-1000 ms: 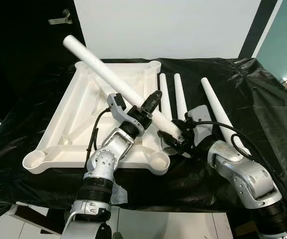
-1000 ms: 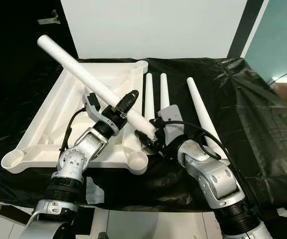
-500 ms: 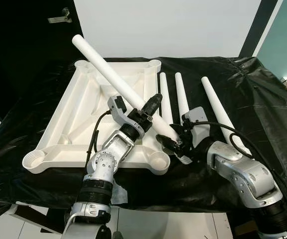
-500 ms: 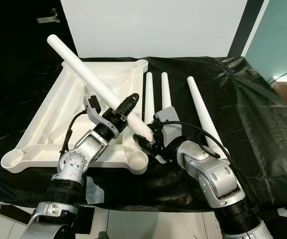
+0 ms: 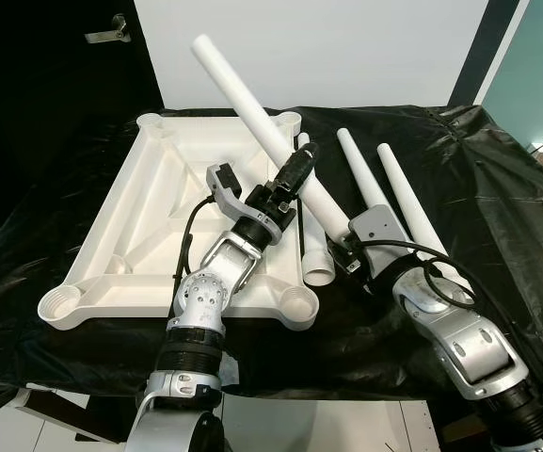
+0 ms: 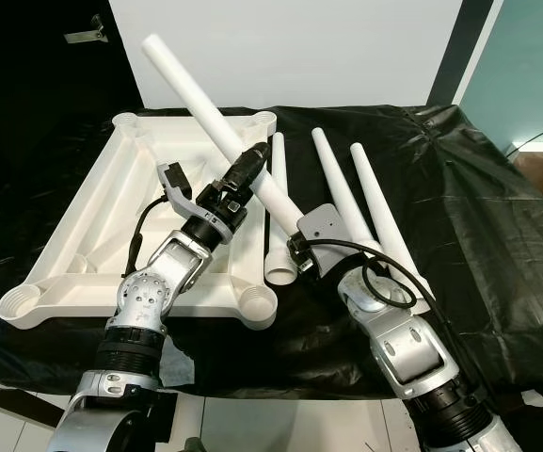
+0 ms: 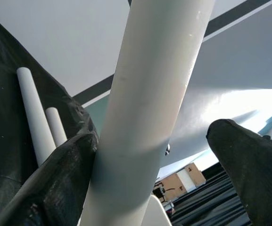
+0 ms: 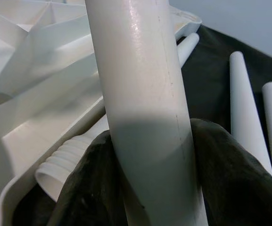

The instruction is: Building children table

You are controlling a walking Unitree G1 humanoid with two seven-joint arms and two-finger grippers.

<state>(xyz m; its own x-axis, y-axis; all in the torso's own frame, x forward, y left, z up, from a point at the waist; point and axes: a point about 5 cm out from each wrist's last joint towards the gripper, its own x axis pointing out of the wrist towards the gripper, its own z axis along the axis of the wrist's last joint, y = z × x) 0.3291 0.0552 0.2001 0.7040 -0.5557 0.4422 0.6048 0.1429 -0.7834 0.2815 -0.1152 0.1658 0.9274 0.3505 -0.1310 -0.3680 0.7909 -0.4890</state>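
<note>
Black-draped table [image 5: 497,188]: three spare legs [image 5: 398,193] beside right hand [image 5: 342,247] gripping raised leg [image 5: 252,104]

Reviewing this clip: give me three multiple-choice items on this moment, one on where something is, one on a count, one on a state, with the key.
1. Where does the upturned white tabletop rest?
A. on the black-covered table
B. on the floor
C. against the wall

2. How many loose white legs lie on the black cover, apart from the raised one?
A. one
B. three
C. five

3. How is the raised leg held?
A. by the left gripper alone
B. lying free on the tabletop
C. by the right gripper alone, tilted up

Key: 1 A, the tabletop sits on the black cover. 2 B, three lie beside the tabletop. 3 C, the left gripper is open at its middle and the right gripper has its jaws around the lower end.
</note>
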